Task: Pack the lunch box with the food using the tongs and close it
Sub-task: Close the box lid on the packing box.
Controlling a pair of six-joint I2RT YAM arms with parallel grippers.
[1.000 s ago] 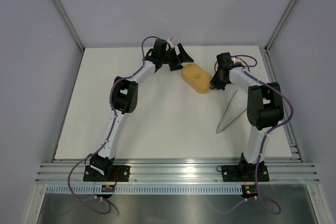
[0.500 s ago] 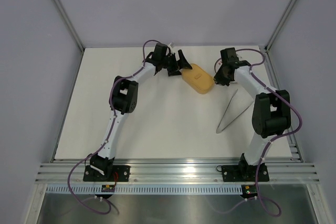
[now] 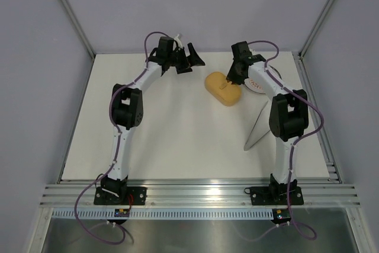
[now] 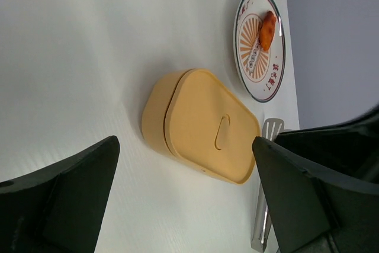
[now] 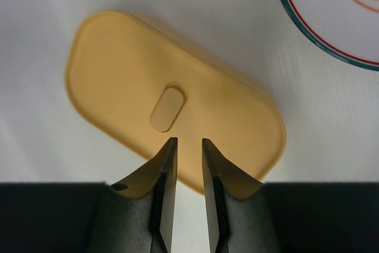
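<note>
The lunch box (image 3: 223,89) sits in the upper middle of the top view, with its lid on. The right gripper (image 5: 186,161) hovers over the lid, just below its oval dent, with the jaws a narrow slit apart and holding nothing. The left gripper (image 3: 188,60), up and left of the box, is spread wide and empty. The tongs (image 3: 258,125) lie right of centre. On the plate (image 4: 246,78) rests one orange piece, probably the food (image 4: 267,30).

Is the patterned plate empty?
No, an orange-brown piece of food lies on the plate in the left wrist view.
</note>
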